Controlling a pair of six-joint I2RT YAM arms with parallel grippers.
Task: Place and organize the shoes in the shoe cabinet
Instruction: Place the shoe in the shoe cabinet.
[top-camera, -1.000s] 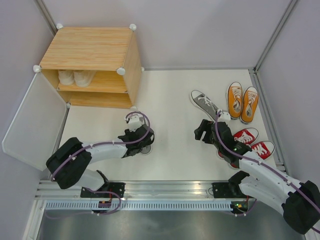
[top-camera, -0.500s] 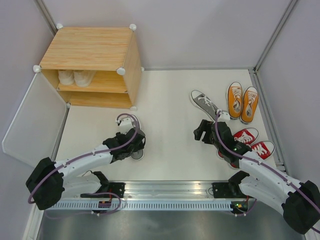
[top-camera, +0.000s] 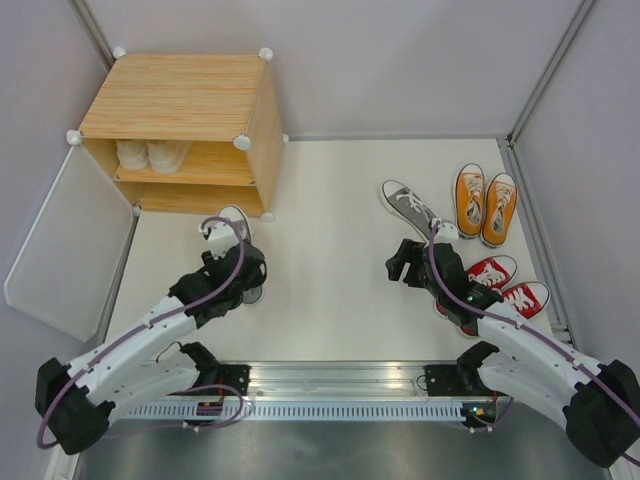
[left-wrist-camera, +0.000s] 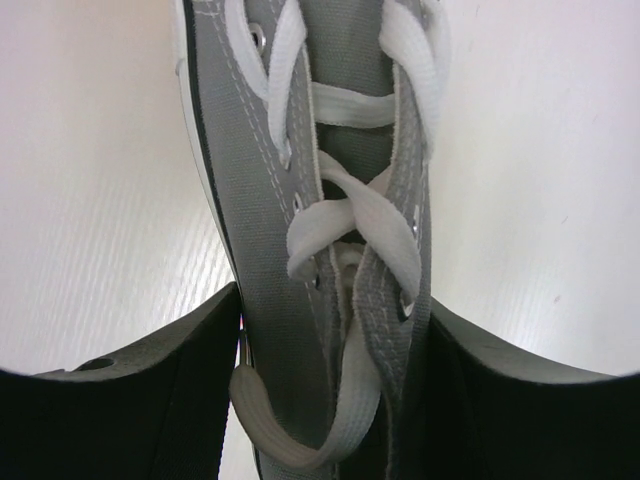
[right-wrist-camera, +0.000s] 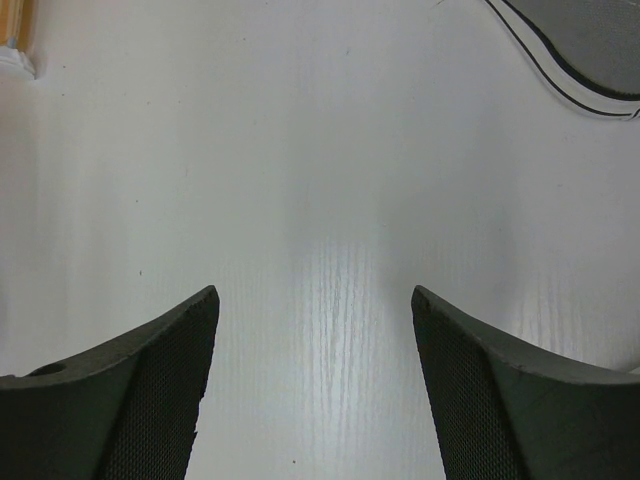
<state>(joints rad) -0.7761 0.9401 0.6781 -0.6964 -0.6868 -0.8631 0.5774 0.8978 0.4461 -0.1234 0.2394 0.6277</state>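
Note:
My left gripper (top-camera: 242, 268) is shut on a grey shoe (top-camera: 236, 217), toe pointing at the shoe cabinet (top-camera: 180, 98), just in front of its lower right corner. In the left wrist view the fingers clamp the shoe (left-wrist-camera: 340, 180) at its laced opening, gripper (left-wrist-camera: 335, 400). The cream pair (top-camera: 152, 153) stands on the middle shelf. The second grey shoe (top-camera: 408, 205) lies mid-right; its sole edge shows in the right wrist view (right-wrist-camera: 590, 50). My right gripper (top-camera: 398, 262) is open and empty over bare table (right-wrist-camera: 315, 330), below that shoe. The orange pair (top-camera: 485, 203) and red pair (top-camera: 505, 282) sit at right.
The cabinet's white door (top-camera: 65, 245) hangs open to the left, beside the left arm. The lower compartment (top-camera: 190, 198) shows nothing inside. Grey walls and metal posts close the table in; a rail runs along the near edge.
My left gripper has carried the grey shoe left and away from me, from the table's middle toward the cabinet front. The right arm has barely moved.

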